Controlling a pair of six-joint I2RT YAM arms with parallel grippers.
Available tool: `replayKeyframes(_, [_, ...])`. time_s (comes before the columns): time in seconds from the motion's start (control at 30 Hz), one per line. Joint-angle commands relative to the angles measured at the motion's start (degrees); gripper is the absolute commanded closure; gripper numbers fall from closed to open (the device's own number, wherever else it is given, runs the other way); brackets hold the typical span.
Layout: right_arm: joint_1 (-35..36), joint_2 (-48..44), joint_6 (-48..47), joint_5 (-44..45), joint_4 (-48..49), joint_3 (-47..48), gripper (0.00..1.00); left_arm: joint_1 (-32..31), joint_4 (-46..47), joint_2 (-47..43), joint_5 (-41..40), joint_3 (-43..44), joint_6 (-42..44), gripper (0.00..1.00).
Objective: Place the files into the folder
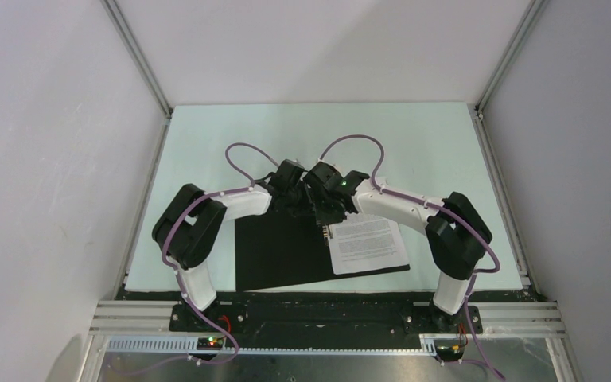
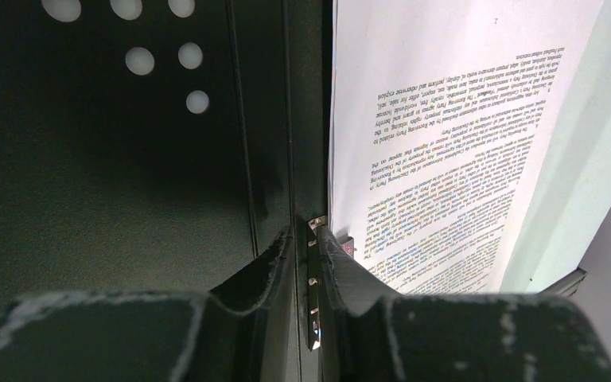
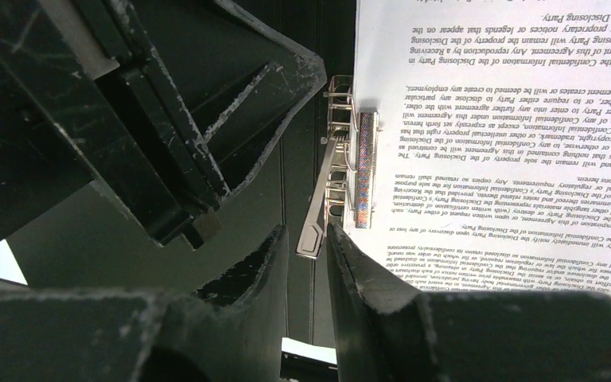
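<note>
files [image 1: 368, 243] lie in the open folder [image 1: 278, 251], long axis near-far, right of its metal clip [image 3: 342, 159]. left end effector [image 2: 304, 239] and right end effector [image 3: 306, 235] straddle that clip; whether either is clamped on it cannot be told.

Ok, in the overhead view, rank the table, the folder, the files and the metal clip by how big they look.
1. table
2. folder, open, black inside up
3. files, lying on its right half
4. metal clip, mostly hidden, only a sliver shows

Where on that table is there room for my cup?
Bare: the table's far half, up to the back wall. Crowded: the near middle, where left claw and right claw meet over the folder and files.
</note>
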Motion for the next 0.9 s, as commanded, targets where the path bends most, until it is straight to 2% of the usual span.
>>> replayKeyframes(0.0, [-0.9,-2.1,1.3,1.6,-0.3,0.2,0.71,0.1,1.1,-1.1,0.8,-0.2,1.0,0.79])
replayKeyframes(0.47, [-1.0,-1.2,1.4,1.2,-0.1,0.2,0.76,0.1,1.4,-1.0,0.9,-0.4,0.9,0.79])
replayKeyframes(0.6, [-0.5,-1.2,1.3,0.9,-0.1,0.2,0.72,0.1,1.4,-0.9,0.9,-0.3,0.9,0.79])
replayKeyframes(0.87, [-0.4,-2.1,1.4,1.8,-0.3,0.2,0.72,0.1,1.5,-0.8,0.9,-0.5,1.0,0.8])
